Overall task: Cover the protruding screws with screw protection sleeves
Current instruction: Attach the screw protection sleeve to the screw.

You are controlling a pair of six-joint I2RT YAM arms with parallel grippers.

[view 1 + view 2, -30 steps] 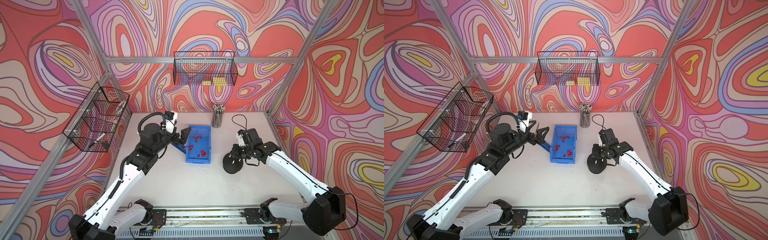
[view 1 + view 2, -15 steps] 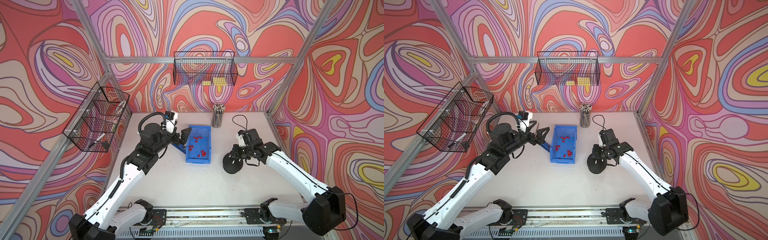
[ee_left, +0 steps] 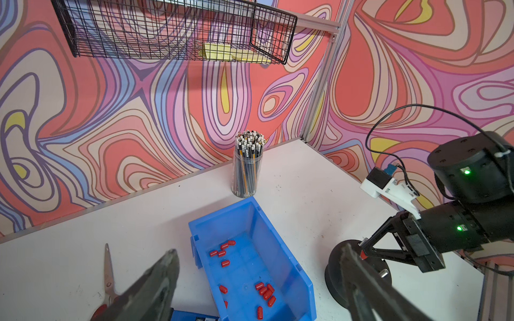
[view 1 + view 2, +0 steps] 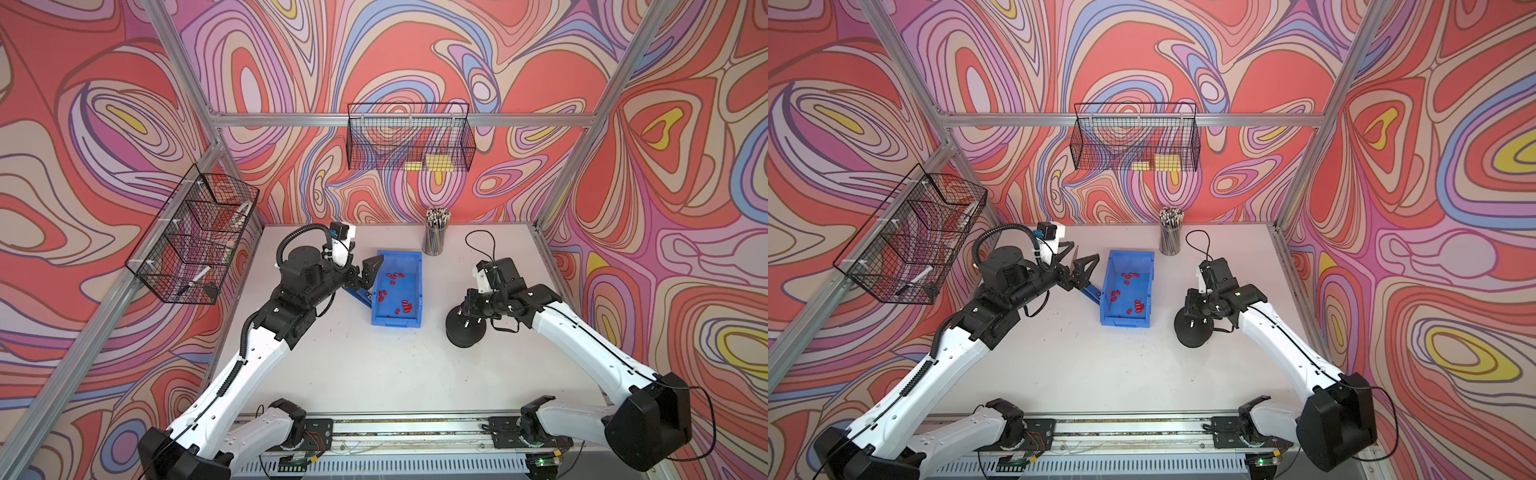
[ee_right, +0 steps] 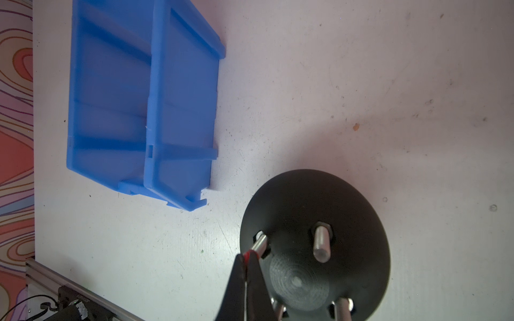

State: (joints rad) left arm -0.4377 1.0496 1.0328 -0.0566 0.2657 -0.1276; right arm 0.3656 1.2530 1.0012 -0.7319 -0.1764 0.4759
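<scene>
The right pincer [image 5: 247, 257] is closed on one red sleeve [image 5: 249, 253] and holds it at the tip of a screw [image 5: 260, 243] on the black base [image 5: 347, 205]. The left pincer [image 3: 258, 249] is wide open and empty, just beside the blue bin [image 4: 418, 286] where the other sleeves [image 4: 405, 307] lie

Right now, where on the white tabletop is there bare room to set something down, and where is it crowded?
The widest bare patch of white tabletop lies between the blue plastic bin, the black round base and the front aluminium rail. A smaller one sits behind the base, right of the clear pencil cup. Between bin and base is tight.
</scene>
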